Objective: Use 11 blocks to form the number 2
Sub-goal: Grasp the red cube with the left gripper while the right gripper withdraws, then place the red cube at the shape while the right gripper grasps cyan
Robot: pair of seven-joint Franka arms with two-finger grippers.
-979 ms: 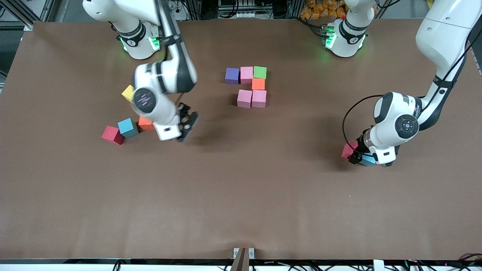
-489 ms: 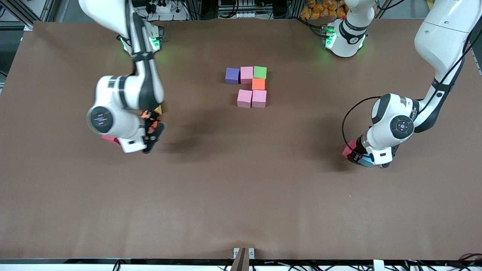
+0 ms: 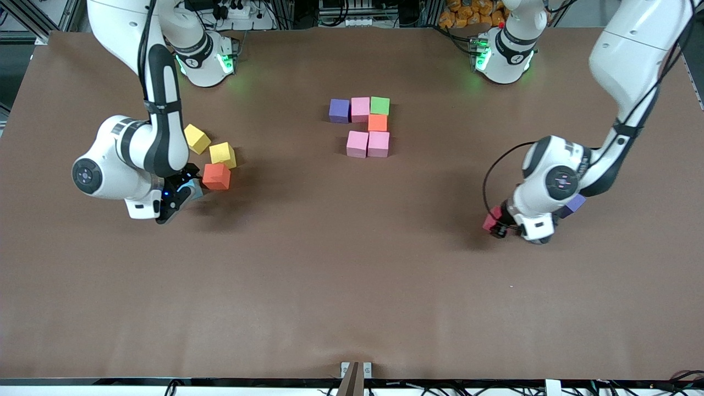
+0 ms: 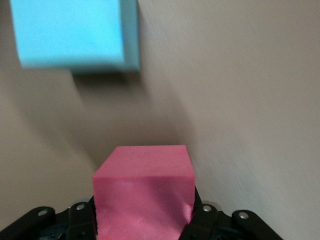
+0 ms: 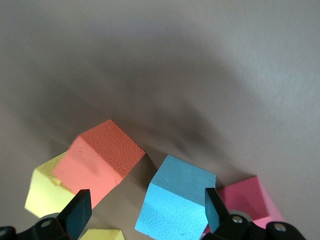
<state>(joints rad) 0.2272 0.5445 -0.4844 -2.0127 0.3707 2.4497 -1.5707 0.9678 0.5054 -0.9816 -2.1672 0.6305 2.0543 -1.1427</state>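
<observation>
Brown counter point(image 3: 352, 264). Left gripper point(image 3: 498, 226) low at the left arm's end, pinching a pink block point(image 4: 144, 195); its wrist view alone shows a light blue block point(image 4: 72, 32) close by. Right gripper point(image 5: 145, 210) spread above a blue block point(image 5: 175, 202), red block point(image 5: 247, 197) and orange block point(image 3: 216, 176) alongside, two yellow cubes point(image 3: 209, 146) near. Six blocks point(image 3: 366, 125) grouped mid-counter.

The right gripper point(image 3: 175, 204) has swung over the light blue block point(image 5: 175, 204); the left gripper point(image 3: 498, 228) has closed on a pink block point(image 4: 144, 192).
</observation>
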